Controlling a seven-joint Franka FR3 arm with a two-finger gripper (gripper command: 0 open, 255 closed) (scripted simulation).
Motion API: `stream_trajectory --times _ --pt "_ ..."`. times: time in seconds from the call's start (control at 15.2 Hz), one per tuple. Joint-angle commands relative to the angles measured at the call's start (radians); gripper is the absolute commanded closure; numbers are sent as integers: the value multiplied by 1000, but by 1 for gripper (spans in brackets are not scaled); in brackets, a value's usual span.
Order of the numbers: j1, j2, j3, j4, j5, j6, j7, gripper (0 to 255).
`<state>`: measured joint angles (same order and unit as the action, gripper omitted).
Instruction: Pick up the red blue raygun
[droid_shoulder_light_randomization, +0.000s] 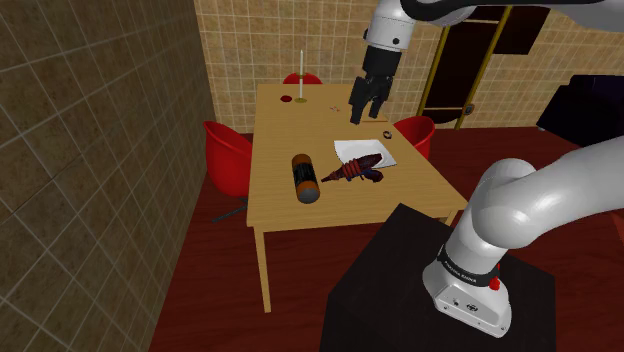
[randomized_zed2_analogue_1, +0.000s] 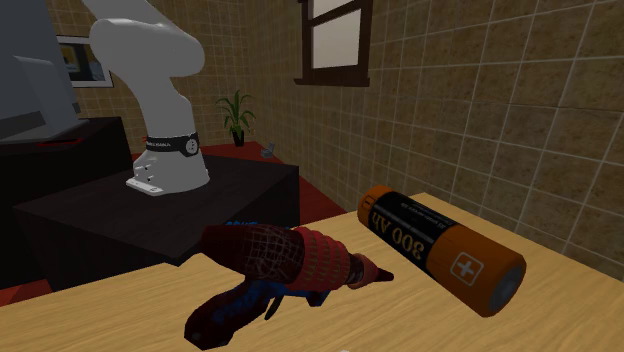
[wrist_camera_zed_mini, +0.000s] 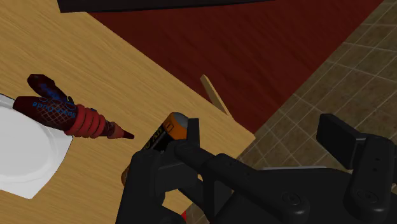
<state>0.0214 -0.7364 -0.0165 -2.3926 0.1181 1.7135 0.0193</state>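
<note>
Fingers apart and empty; raygun untouched on the desk.

The fingers (wrist_camera_zed_mini: 337, 135) stood apart, clasping nothing, raised in the air off to the side of the white sheet (droid_shoulder_light_randomization: 364, 151) and clear of everything on the desk (droid_shoulder_light_randomization: 285, 125). The dark red raygun (droid_shoulder_light_randomization: 352, 172), with blue at its grip, lay on its side with its rear end over the sheet's edge and its nozzle pointing away from the sheet. A black and orange battery (droid_shoulder_light_randomization: 305, 178) lay on its side near the sheet, the raygun between the two. Red chairs (droid_shoulder_light_randomization: 228, 155) stood around the desk, well apart from the sheet.
</note>
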Motion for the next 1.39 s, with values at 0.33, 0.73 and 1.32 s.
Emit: stream_trajectory --times 0.33,0.73,1.32 --pt "-6 112 -60 -30 -78 76 -154 0" --pt "-17 282 -123 -29 -170 180 -325 0" --pt "-39 593 -195 52 -288 341 -546 0"
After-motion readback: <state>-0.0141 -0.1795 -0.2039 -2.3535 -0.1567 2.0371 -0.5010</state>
